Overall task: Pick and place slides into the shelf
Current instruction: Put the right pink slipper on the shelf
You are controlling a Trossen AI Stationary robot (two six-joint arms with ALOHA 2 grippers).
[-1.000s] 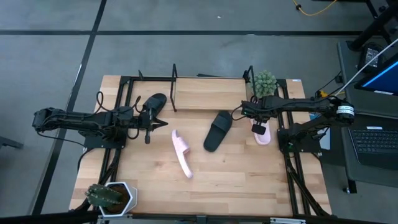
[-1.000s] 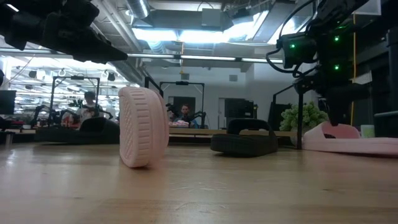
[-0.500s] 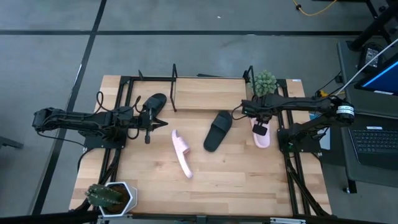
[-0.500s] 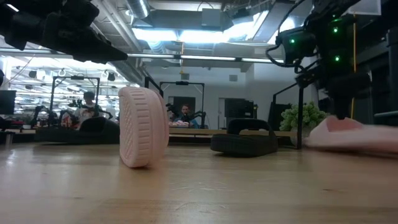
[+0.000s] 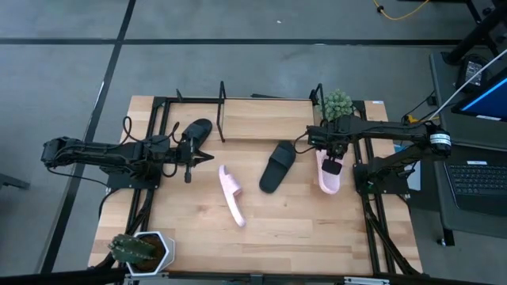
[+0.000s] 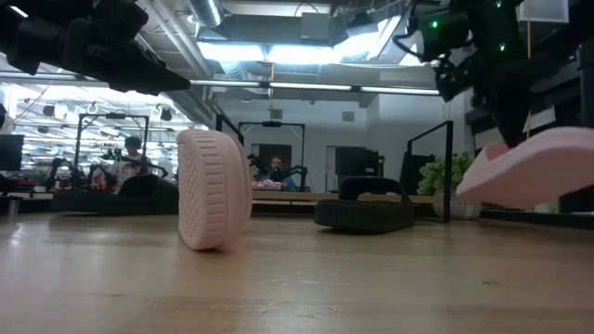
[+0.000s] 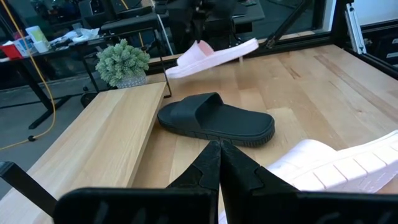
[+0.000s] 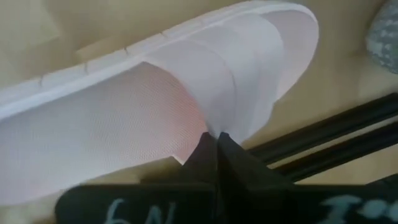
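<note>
Pink slide number one (image 5: pixel 329 176) is off the table right now, pinched by its strap in the right gripper (image 5: pixel 331 162), fingers closed tight on the strap edge. From table height you can see it hanging tilted, one end higher than the other (image 6: pixel 534 168), clear of the wood. The right wrist camera is basically filled with that pale sole and strap (image 8: pixel 186 93), with the black frame bars of the table behind it.

The other pink slide (image 5: pixel 231 195) is standing on its edge near the middle of the tabletop (image 5: pixel 317 237), ribbed sole facing the low camera (image 6: pixel 214 188). Just to its right lies a black slide (image 5: pixel 277 165), flat, strap up, between the two pink ones. The second black slide (image 5: pixel 196 132) sits at the back left, just outside the shelf's (image 5: pixel 265 119) left end frame.

The left gripper (image 5: pixel 188 164) waits just in front of that black slide, fingers pressed together on nothing (image 7: pixel 219 163).

The shelf's wooden board is at the back of the table, and a small green plant (image 5: pixel 337 104) stands by its right end. A potted cactus (image 5: pixel 136 248) sits at the front left corner.

As for writing, there's some white lettering on the right gripper's body in its wrist view, but I can't make out what it says.
</note>
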